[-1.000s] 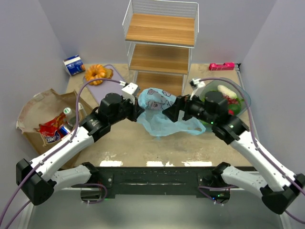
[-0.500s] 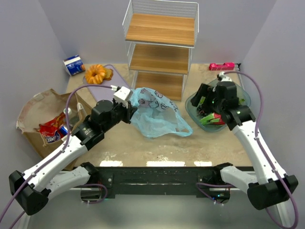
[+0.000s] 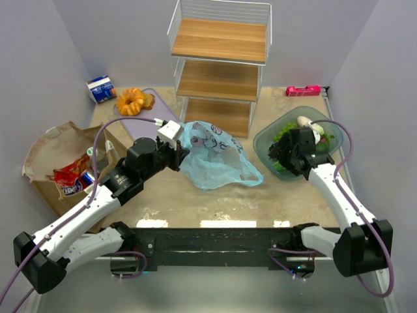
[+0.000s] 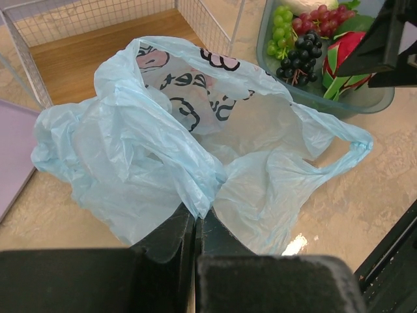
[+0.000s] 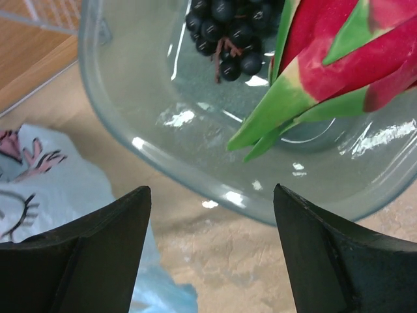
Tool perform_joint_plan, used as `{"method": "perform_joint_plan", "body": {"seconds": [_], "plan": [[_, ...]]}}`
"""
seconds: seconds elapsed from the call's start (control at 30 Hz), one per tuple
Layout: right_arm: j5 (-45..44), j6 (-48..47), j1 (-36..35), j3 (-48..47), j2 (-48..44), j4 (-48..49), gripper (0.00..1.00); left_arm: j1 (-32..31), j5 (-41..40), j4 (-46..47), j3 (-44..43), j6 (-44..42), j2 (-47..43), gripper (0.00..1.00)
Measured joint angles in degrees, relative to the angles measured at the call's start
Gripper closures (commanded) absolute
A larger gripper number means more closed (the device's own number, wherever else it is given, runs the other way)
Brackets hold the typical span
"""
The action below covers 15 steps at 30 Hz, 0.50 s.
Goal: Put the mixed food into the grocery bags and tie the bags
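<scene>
Left hand [image 4: 195, 220] clamps the light-blue plastic bag [image 4: 150, 137] by its edge. The bag lies on the table [image 3: 195, 203], long axis left-right, mouth opening upward. Right hand [image 5: 212, 189], open and empty, hovers over the green bowl's rim.

The plastic bag [image 4: 163, 143] is thin, crinkled, translucent film with a soft sheen. On the right, the bowl [image 5: 195, 163] is glossy see-through green plastic. In it the dragon fruit [image 5: 339, 72] looks waxy-smooth and the dark grapes [image 5: 225, 32] look shiny. My right gripper [image 5: 210, 208] is matt black plastic. The table [image 3: 195, 202] is rough and mottled. On the left, the paper bag [image 3: 52, 147] is matt and creased.
</scene>
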State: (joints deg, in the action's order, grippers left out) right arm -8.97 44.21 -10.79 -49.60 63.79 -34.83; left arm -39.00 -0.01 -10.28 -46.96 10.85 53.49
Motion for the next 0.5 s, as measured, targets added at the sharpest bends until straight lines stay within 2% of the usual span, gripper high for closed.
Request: {"method": "perform_joint_plan", "body": {"seconds": [0.2,0.5], "plan": [[-0.96,1.7,1.88,1.16,8.37,5.11,0.22,0.0,1.03,0.76,0.57,0.0,-0.04,1.0],[-1.14,4.04,3.78,4.07,12.72,10.64,0.25,0.0,1.55,0.85,0.81,0.0,0.0,1.0]]}}
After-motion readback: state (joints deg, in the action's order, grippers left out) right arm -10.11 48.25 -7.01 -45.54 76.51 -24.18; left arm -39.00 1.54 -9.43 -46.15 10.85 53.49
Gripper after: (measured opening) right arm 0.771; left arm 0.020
